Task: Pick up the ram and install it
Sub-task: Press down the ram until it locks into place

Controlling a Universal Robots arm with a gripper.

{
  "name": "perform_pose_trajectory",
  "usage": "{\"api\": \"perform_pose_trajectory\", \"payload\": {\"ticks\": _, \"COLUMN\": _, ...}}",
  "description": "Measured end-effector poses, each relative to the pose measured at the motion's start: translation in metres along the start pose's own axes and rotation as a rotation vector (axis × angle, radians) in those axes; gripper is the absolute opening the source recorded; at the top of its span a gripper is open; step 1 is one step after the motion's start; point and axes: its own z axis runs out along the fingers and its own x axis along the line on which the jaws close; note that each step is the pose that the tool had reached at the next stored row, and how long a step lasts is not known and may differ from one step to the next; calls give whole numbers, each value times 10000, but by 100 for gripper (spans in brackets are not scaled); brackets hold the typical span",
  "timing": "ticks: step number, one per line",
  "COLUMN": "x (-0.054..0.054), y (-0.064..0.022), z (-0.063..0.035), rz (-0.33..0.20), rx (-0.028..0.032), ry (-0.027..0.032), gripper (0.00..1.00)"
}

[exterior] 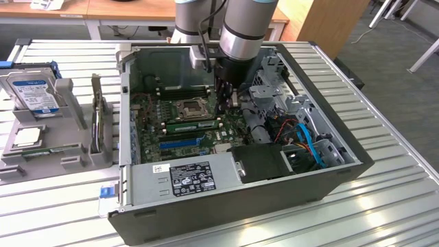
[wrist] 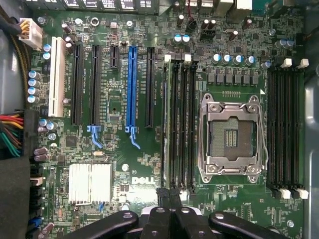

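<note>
The ram (exterior: 194, 125), a long green stick, sits edge-on in one of the black slots beside the empty processor socket (exterior: 190, 108) on the motherboard inside the open computer case. In the wrist view it runs as a narrow strip (wrist: 175, 124) along the slot bank next to the socket (wrist: 230, 138). My gripper (exterior: 231, 104) hangs inside the case just over the end of those slots at the exterior view's right. Its black fingers (wrist: 158, 219) are shut together over the slot ends, and I see nothing held between them.
The case (exterior: 322, 170) walls, the drive cage (exterior: 274, 95) and blue and orange cables (exterior: 309, 141) crowd the arm on the exterior view's right. A grey holder (exterior: 69, 157) outside the case carries a hard drive (exterior: 33, 95), a square silver chip (exterior: 28, 136) and a thin green strip (exterior: 51, 151).
</note>
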Motion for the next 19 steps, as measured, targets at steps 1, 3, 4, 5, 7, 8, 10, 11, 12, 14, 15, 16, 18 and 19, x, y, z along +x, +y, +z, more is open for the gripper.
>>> {"api": "perform_pose_trajectory", "payload": {"ticks": 1, "x": -11, "y": 0, "z": 1, "rz": 0, "rx": 0, "ry": 1, "gripper": 10}}
{"api": "perform_pose_trajectory", "payload": {"ticks": 3, "x": -20, "y": -1, "z": 1, "rz": -2, "rx": -1, "ry": 4, "gripper": 10}}
{"api": "perform_pose_trajectory", "payload": {"ticks": 4, "x": -20, "y": -1, "z": 1, "rz": -2, "rx": -1, "ry": 4, "gripper": 10}}
{"api": "perform_pose_trajectory", "payload": {"ticks": 5, "x": -20, "y": 0, "z": 1, "rz": -1, "rx": -1, "ry": 5, "gripper": 10}}
{"api": "perform_pose_trajectory", "payload": {"ticks": 7, "x": -20, "y": 0, "z": 15, "rz": 0, "rx": -1, "ry": 3, "gripper": 10}}
{"api": "perform_pose_trajectory", "payload": {"ticks": 8, "x": -19, "y": -1, "z": 31, "rz": -1, "rx": -2, "ry": 4, "gripper": 10}}
{"api": "perform_pose_trajectory", "payload": {"ticks": 10, "x": -17, "y": -2, "z": 62, "rz": 0, "rx": -2, "ry": 4, "gripper": 10}}
{"api": "perform_pose_trajectory", "payload": {"ticks": 11, "x": -17, "y": -3, "z": 76, "rz": -1, "rx": -2, "ry": 4, "gripper": 10}}
{"api": "perform_pose_trajectory", "payload": {"ticks": 12, "x": -16, "y": -3, "z": 90, "rz": 0, "rx": -1, "ry": 4, "gripper": 10}}
{"api": "perform_pose_trajectory", "payload": {"ticks": 14, "x": -15, "y": -5, "z": 117, "rz": 0, "rx": -2, "ry": 5, "gripper": 10}}
{"api": "perform_pose_trajectory", "payload": {"ticks": 15, "x": -14, "y": -5, "z": 130, "rz": -1, "rx": -2, "ry": 5, "gripper": 10}}
{"api": "perform_pose_trajectory", "payload": {"ticks": 16, "x": -14, "y": -6, "z": 144, "rz": -1, "rx": -1, "ry": 4, "gripper": 10}}
{"api": "perform_pose_trajectory", "payload": {"ticks": 18, "x": -13, "y": -7, "z": 171, "rz": -1, "rx": -1, "ry": 3, "gripper": 10}}
{"api": "perform_pose_trajectory", "payload": {"ticks": 19, "x": -12, "y": -7, "z": 184, "rz": 0, "rx": -2, "ry": 4, "gripper": 10}}
